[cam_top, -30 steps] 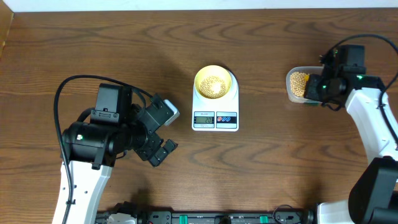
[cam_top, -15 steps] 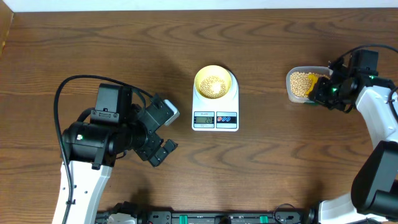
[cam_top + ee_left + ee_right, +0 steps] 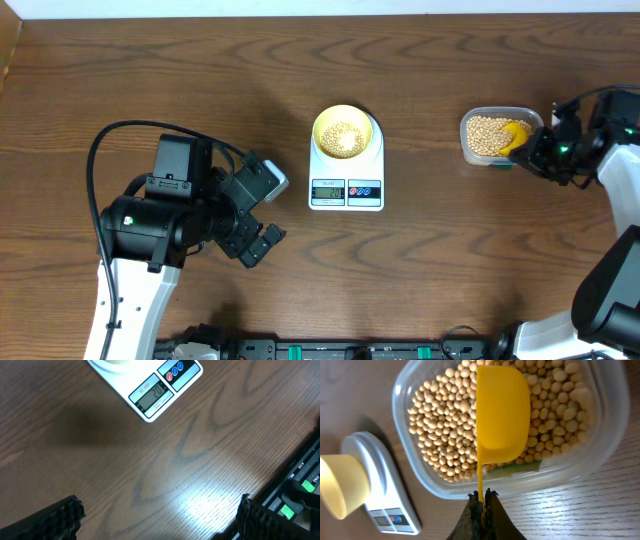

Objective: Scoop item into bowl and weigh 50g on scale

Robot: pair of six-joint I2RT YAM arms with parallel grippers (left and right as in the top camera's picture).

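Observation:
The pale yellow bowl (image 3: 340,132) holds some beans and stands on the white scale (image 3: 346,185) at the table's middle; the scale's display also shows in the left wrist view (image 3: 152,393) and the bowl in the right wrist view (image 3: 342,485). A clear container (image 3: 472,150) of beige beans (image 3: 445,425) stands at the right. My right gripper (image 3: 545,150) is shut on the handle of a bright yellow scoop (image 3: 502,410), whose empty cup rests on its side over the beans. My left gripper (image 3: 160,515) is open and empty, above bare table left of the scale.
The clear container's rim (image 3: 530,482) lies just ahead of my right fingers. A rail with green parts (image 3: 300,495) runs along the table's front edge. A cable (image 3: 120,135) loops above the left arm.
My right arm has drawn back to the right, and the yellow scoop now shows over the beans in the container. The left arm has not moved.

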